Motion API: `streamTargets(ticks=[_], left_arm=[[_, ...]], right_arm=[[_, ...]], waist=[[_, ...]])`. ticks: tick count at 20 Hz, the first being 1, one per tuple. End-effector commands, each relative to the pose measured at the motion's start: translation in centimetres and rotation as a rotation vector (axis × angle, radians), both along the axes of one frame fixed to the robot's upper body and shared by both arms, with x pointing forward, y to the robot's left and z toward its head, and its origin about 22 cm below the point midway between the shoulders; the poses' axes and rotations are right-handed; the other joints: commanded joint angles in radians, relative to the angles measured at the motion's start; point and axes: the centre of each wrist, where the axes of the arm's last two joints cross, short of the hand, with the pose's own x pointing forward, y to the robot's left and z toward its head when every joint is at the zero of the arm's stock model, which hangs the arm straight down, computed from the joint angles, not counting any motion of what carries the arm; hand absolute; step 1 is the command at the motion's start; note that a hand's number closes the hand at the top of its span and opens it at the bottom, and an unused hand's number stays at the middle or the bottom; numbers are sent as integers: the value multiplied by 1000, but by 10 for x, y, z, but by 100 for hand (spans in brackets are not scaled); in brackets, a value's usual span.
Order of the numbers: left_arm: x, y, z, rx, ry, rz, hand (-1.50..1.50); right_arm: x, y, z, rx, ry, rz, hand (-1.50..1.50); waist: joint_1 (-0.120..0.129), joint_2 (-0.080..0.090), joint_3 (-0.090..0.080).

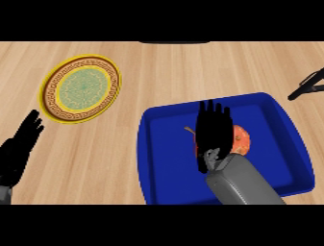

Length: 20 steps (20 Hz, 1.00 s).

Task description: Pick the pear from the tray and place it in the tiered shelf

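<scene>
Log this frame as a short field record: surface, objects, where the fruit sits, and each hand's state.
surface: wooden counter
tray: blue tray, right of centre
fruit: pear, orange-red, in the tray, partly hidden by the right hand
plate: yellow patterned plate, upper left, nothing on it
shelf: black frame at right edge, mostly out of view
right hand: open, over the pear
left hand: open, resting at lower left

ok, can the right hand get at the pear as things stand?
Probably yes. The right hand is open directly over the pear inside the blue tray, with nothing else in the tray between them. The left hand rests open at the view's left edge.
</scene>
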Motion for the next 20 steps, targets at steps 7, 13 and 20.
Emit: streamTargets(ticks=[7,13,20], left_arm=[[0,-3,-6,0,-5,-4,0],[8,9,9,-14,-4,8,0],[7,-1,-1,8,-13,10,0]], right_arm=[[18,-4,-11,-22,40,-77,-150],[18,-10,-26,7,56,-68,150],[4,-18,-44,-72,2,1,150]], waist=[[1,1,0],[2,2,0],[0,1,0]])
